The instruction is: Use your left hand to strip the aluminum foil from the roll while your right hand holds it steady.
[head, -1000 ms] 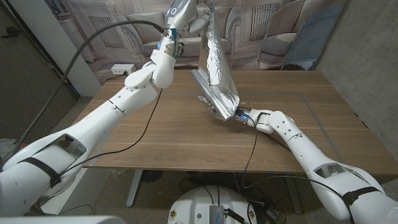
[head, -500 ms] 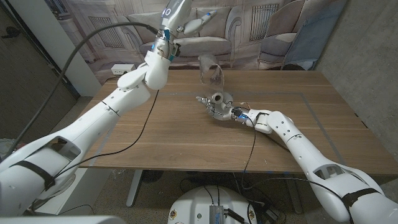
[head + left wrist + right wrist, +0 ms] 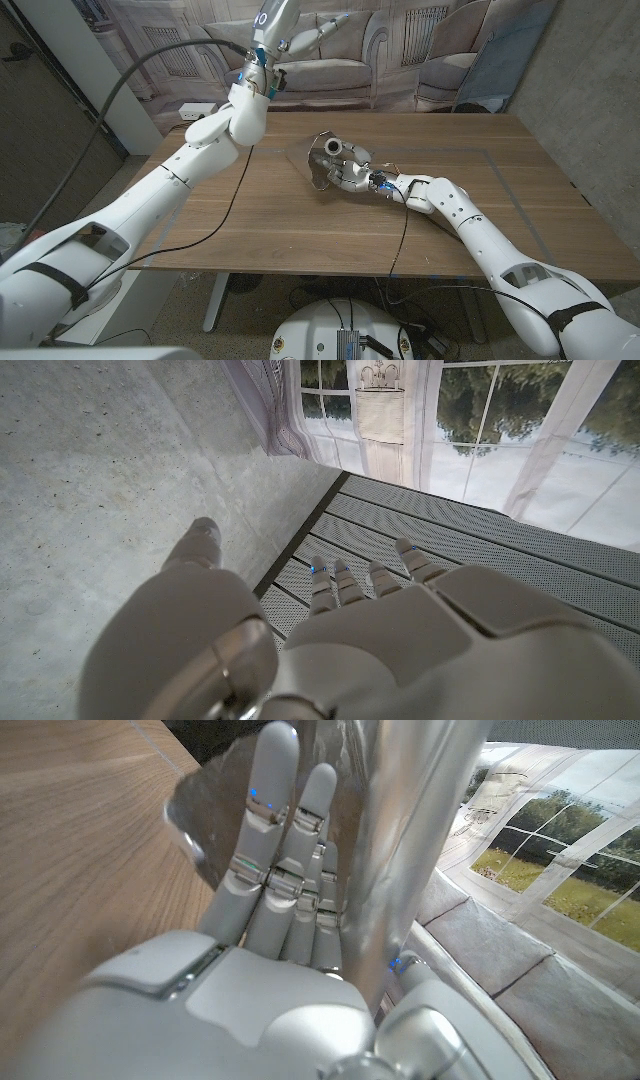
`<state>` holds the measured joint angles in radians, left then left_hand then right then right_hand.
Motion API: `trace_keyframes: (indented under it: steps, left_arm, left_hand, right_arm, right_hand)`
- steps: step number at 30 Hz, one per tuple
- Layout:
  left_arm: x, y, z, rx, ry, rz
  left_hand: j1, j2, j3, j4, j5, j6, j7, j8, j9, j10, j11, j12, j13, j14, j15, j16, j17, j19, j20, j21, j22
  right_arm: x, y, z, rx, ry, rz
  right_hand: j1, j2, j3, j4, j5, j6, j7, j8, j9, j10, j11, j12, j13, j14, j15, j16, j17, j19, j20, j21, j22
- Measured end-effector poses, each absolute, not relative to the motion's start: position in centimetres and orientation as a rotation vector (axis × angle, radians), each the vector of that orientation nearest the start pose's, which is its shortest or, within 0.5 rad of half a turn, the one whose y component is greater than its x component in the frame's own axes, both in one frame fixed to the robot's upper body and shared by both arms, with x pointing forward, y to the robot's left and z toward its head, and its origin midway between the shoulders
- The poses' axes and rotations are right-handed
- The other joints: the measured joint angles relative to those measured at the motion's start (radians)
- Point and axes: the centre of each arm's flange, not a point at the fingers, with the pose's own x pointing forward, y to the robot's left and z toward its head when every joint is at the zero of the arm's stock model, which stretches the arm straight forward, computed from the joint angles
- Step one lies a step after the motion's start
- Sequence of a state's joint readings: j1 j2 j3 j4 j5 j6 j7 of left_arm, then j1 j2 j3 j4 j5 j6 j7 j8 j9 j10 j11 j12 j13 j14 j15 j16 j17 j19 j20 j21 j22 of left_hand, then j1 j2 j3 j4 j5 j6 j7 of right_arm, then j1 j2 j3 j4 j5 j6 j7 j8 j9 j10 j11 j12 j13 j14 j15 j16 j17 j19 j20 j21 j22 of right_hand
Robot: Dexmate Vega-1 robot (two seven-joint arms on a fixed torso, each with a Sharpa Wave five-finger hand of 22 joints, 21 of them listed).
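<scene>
The aluminum foil roll stands tilted near the table's middle, its open end facing up toward me. My right hand grips its lower part. In the right wrist view the shiny roll runs between the thumb and the fingers of my right hand. A loose foil sheet hangs off the roll onto the wood; it also appears as crumpled foil sheet beyond the fingertips. My left hand is raised high over the table's far edge, fingers spread, holding nothing. My left hand is seen from behind.
The wooden table has a thin black cable hanging from my left arm above its left half. A white power outlet sits on the wall behind the far left corner. A printed sofa backdrop hangs behind the table.
My left hand has let go of the long foil sheet it held up; the sheet has dropped onto the table. My right hand has turned the roll and shifted it slightly left.
</scene>
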<state>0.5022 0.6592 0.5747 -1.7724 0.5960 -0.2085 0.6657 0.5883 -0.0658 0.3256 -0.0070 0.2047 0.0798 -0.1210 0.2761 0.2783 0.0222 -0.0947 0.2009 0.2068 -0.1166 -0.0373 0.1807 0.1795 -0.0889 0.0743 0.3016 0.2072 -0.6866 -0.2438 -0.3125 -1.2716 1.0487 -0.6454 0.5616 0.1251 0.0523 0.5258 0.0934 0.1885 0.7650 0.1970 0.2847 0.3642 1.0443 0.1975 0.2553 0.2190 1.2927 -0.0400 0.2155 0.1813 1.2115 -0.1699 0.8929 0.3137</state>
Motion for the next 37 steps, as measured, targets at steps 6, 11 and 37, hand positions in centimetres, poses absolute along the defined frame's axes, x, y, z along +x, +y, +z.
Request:
trace_keyframes:
  steps: [6,11,37]
  left_arm:
    - [47.1,15.9,21.7,0.932,-1.666,0.373]
    - [47.1,16.1,21.5,0.933,-1.660,0.377]
    - [48.5,16.8,20.5,0.934,-1.613,0.348]
  left_hand:
    - [-0.022,0.002,-0.004,0.004,0.007,0.004,-0.004,0.000,-0.004,0.000,0.000,0.005,0.000,0.000,0.000,0.000,0.000,0.003,-0.003,0.000,0.000]
    - [-0.027,-0.004,-0.008,0.008,0.008,0.016,-0.003,0.000,-0.005,0.000,0.000,0.007,-0.001,0.000,0.000,0.000,0.000,0.003,-0.003,0.000,0.000]
    - [-0.063,0.002,-0.023,0.024,0.016,0.042,0.001,0.000,-0.014,0.000,0.000,0.007,-0.002,0.000,0.000,0.000,0.000,0.008,-0.008,0.000,0.000]
  right_arm:
    - [63.7,-9.6,-3.6,0.547,0.065,1.108]
    - [63.7,-9.7,-3.6,0.551,0.055,1.101]
    - [63.0,-10.6,-4.0,0.567,-0.010,1.043]
  right_hand:
    - [-0.015,-0.015,-0.009,0.009,-0.004,0.000,0.000,-0.004,0.000,0.000,0.000,-0.002,-0.001,-0.006,0.006,0.000,0.003,0.000,0.000,0.000,0.000]
    - [-0.020,-0.020,-0.013,0.013,-0.004,0.000,0.000,-0.008,0.000,0.000,0.000,-0.004,-0.001,-0.006,0.006,0.000,0.003,-0.002,0.002,0.000,0.000]
    - [-0.039,-0.030,-0.022,0.028,-0.003,-0.001,-0.001,-0.016,0.005,-0.004,0.004,-0.004,0.002,-0.012,0.012,0.000,0.003,-0.003,0.003,0.000,0.000]
